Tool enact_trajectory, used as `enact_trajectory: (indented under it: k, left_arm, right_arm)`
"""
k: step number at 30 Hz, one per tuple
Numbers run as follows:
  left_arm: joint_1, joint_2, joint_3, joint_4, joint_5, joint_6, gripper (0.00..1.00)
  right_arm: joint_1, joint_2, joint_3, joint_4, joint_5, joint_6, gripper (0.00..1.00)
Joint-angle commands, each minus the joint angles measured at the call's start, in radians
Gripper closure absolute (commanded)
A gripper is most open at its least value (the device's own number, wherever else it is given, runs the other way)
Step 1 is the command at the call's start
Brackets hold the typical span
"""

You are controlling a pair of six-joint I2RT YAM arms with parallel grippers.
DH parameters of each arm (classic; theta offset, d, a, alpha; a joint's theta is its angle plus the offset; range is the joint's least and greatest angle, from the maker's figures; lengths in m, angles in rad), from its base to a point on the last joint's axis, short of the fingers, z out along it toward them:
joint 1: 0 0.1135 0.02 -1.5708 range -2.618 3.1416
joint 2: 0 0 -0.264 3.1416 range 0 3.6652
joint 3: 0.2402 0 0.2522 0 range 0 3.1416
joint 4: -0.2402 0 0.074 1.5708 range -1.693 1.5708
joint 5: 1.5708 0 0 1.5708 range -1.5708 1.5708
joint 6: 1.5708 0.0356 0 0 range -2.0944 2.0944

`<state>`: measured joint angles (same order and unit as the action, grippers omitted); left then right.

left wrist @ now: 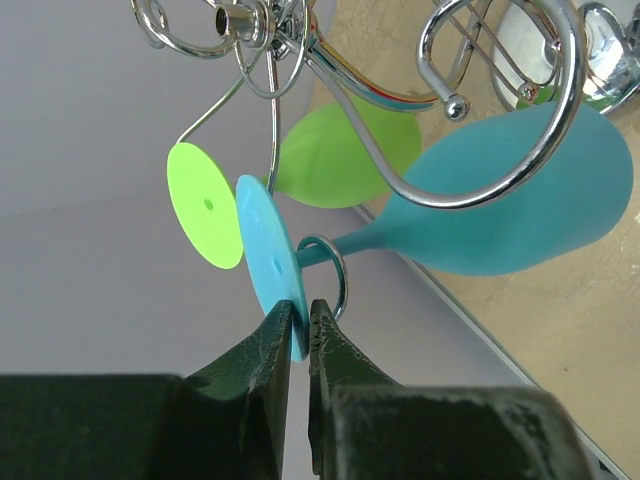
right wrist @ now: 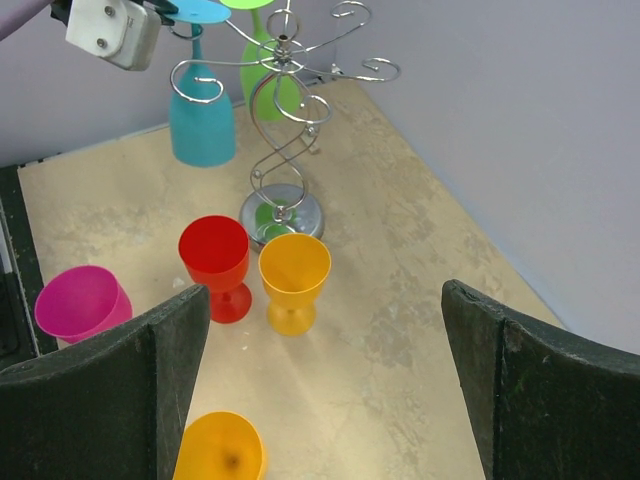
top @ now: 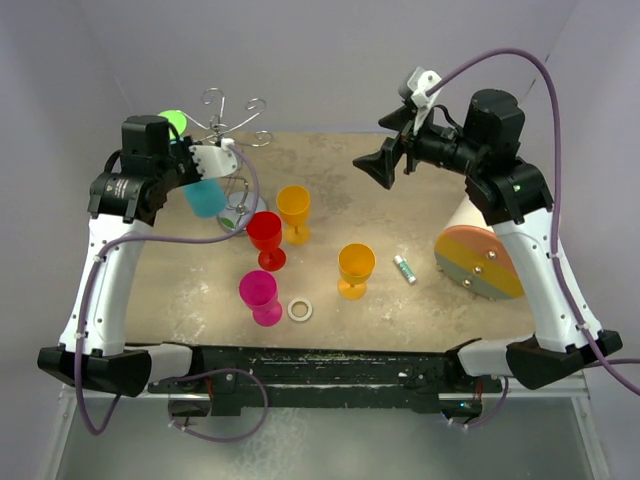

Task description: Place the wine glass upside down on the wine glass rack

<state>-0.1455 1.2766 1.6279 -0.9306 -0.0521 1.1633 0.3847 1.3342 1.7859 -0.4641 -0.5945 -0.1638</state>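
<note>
The blue plastic wine glass [left wrist: 510,200] hangs bowl-down from a curled hook at the far left of the thin silver wire rack with a round shiny base [right wrist: 295,212]. Its stem runs through the hook's ring. The left gripper [left wrist: 298,318] has its jaws only narrowly apart around the rim of the glass's foot, and I cannot tell whether they pinch it. One green glass [left wrist: 345,160] hangs inverted just beside the blue one, and in the top view the left arm hides most of it.

Four glasses stand upright on the mottled tan table [top: 200,300]:
- one red [top: 265,232]
- one pink [top: 258,290]
- two orange [top: 294,205] [top: 356,265]

A white ring [top: 300,310] lies beside the pink glass. A small white tube with a green cap [top: 405,269] lies to the right. A striped round disc [top: 480,262] is partly covered by the right arm. The right gripper [right wrist: 322,295] hovers empty, its jaws spread wide.
</note>
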Motion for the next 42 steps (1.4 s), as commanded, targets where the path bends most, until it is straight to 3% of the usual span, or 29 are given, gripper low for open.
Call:
enact_trajectory:
  k: [1,24,31,42]
  left_arm:
    - [-0.007,-0.018,-0.012,-0.024,0.040,-0.023,0.87]
    - [-0.008,-0.073,-0.062,-0.026,0.061,-0.036,0.57]
    - [-0.007,-0.116,-0.066,-0.031,0.089,-0.077,0.41]
    - [0.007,-0.197,-0.042,-0.111,0.243,-0.147,0.10]
  right_arm:
    - [-0.007,-0.030,-0.009,0.051,-0.020,0.009,0.00]
    - [-0.023,-0.032,-0.077,0.060,0.039,-0.065,0.00]
    - [-0.023,-0.020,-0.073,-0.019,0.198,-0.236,0.00]
    - [-0.021,0.001,-0.116,-0.282,0.170,-0.478,0.00]
